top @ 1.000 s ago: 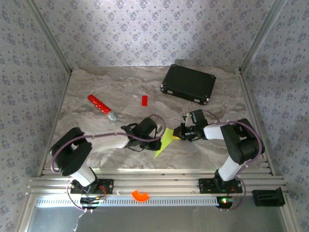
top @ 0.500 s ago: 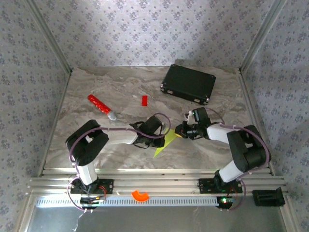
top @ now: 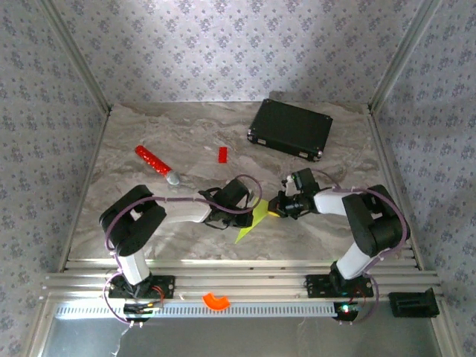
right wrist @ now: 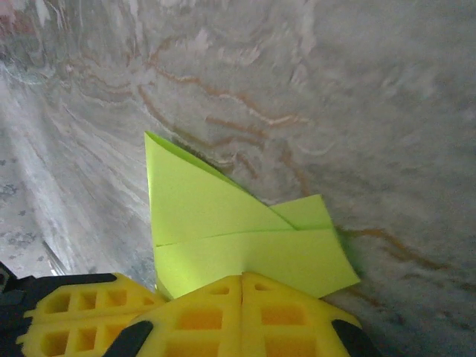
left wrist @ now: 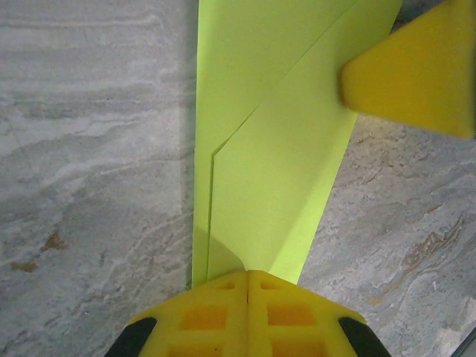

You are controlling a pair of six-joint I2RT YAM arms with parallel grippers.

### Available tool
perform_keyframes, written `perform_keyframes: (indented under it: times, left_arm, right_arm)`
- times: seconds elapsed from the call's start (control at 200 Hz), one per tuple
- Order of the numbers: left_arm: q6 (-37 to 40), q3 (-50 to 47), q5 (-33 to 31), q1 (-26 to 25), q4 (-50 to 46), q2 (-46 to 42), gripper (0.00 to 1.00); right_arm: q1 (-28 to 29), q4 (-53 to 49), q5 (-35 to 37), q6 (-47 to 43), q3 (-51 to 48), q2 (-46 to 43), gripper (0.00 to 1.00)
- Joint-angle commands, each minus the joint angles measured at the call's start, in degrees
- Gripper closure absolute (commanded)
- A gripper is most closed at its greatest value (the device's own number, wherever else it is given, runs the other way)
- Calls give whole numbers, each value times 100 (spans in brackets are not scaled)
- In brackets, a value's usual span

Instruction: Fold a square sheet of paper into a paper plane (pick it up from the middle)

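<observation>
Partly under left hand point(left wrist: 247, 284), right hand point(right wrist: 242, 287): paper point(left wrist: 277, 160).

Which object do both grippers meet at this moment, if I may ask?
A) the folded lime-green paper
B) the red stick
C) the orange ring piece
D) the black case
A: in the wrist views the shut left gripper and the shut right gripper each sit at an edge of the folded lime-green paper, apart from the black case.
</observation>
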Motion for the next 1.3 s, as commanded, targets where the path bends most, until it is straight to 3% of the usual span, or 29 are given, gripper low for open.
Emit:
perform_keyframes:
  times: [0.0,0.225,0.43,0.7,1.099,1.294]
  left_arm:
    - [-26,-98,-82,-23,-582,39,100]
    - [-87,-132,-2,-35,-479,22,100]
    - [-171,-139,8,-56,-329,-36,100]
    - [-263,-61,74,-62,-197,-106,100]
    - [155,-305,558,-216,-430,-1060,96]
    - [357,-263,985,-317,-467,-755,98]
  right_arm:
    - [-409,125,39,4,-137,102,100]
    - [-750,-134,-13,-123,-44,-314,98]
    - [-85,-298,593,96,-105,-1087,92]
    - [698,319,581,529,-127,-216,97]
    - [475,-71,715,261,-200,66,100]
    - [449,-94,696,242,-196,58,100]
